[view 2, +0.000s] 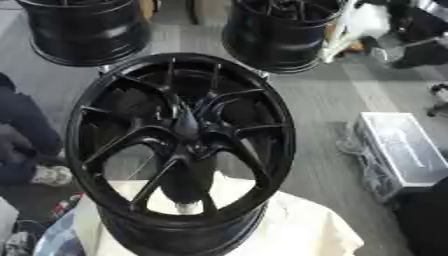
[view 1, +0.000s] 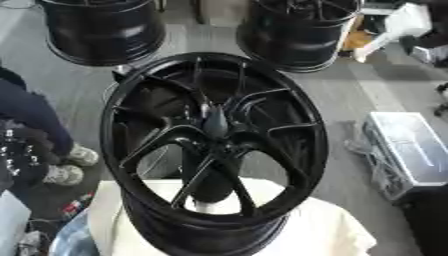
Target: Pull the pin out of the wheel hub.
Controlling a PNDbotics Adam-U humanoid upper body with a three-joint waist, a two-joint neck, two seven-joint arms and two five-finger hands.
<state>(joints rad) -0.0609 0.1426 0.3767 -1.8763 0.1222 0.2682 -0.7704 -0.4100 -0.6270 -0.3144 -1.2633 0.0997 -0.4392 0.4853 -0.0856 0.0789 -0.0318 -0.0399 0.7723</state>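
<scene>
A large black multi-spoke wheel hub (view 1: 214, 135) stands tilted toward me on a stand draped in cream cloth (view 1: 324, 227). At the centre where the spokes meet, a dark tapered pin (view 1: 215, 121) sticks out toward the camera; it is as black as the hub, so its outline is hard to separate. The right eye view shows the same pin (view 2: 186, 124) in the hub's middle. Only my right hand shows in both views, and nothing touches the pin or the wheel.
Two more black wheels (view 1: 105, 30) (view 1: 297, 32) stand raised above the grey floor behind. A silver case (view 1: 411, 150) lies on the floor at the right. A person in dark clothes with light shoes (view 1: 74, 165) stands at the left edge. My white right hand is top right.
</scene>
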